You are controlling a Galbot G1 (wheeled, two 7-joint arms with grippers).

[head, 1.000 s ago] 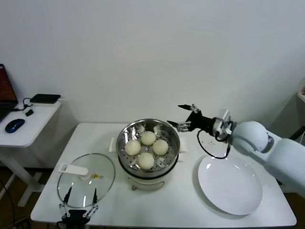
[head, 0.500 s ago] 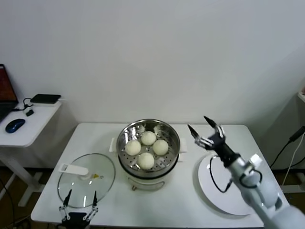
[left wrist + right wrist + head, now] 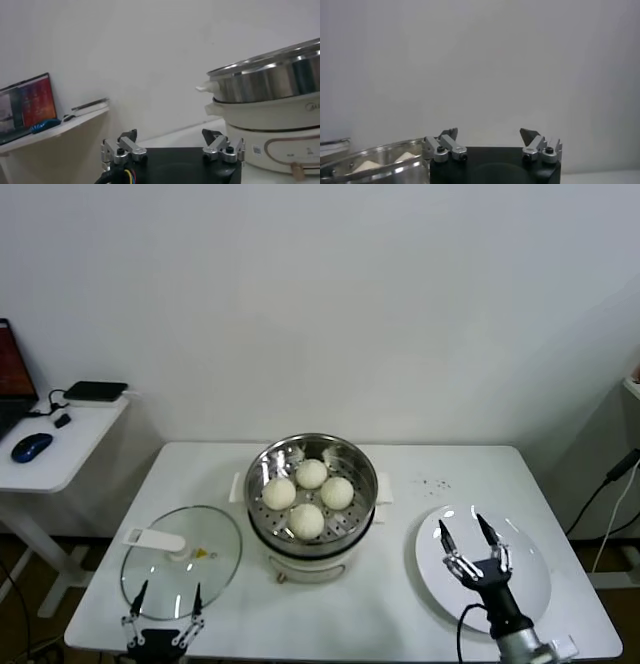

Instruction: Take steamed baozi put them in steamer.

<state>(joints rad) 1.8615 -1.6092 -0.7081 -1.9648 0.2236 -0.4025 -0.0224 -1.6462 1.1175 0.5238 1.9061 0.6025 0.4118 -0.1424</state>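
Several off-white baozi (image 3: 311,473) lie in the shiny steamer (image 3: 312,439) at the table's middle, on its cream cooker base (image 3: 322,567). My right gripper (image 3: 462,527) hovers open and empty over the white plate, to the right of the steamer and apart from it. In the right wrist view its jaws (image 3: 489,132) stand wide with nothing between them, and the steamer rim (image 3: 375,152) with a baozi (image 3: 367,165) shows beside them. My left gripper (image 3: 172,587) hovers open at the front edge by the lid. The left wrist view shows it (image 3: 169,134) empty, with the steamer (image 3: 270,80) off to one side.
A flat white plate (image 3: 530,589) lies at the front right. The round glass lid (image 3: 215,549) with a white handle lies at the front left. A side table (image 3: 60,464) with a mouse and laptop stands beyond the table's left edge.
My right arm has drawn back from beside the steamer's rim toward the front, ending over the plate. Its gripper stayed open. The baozi and left arm have not moved.
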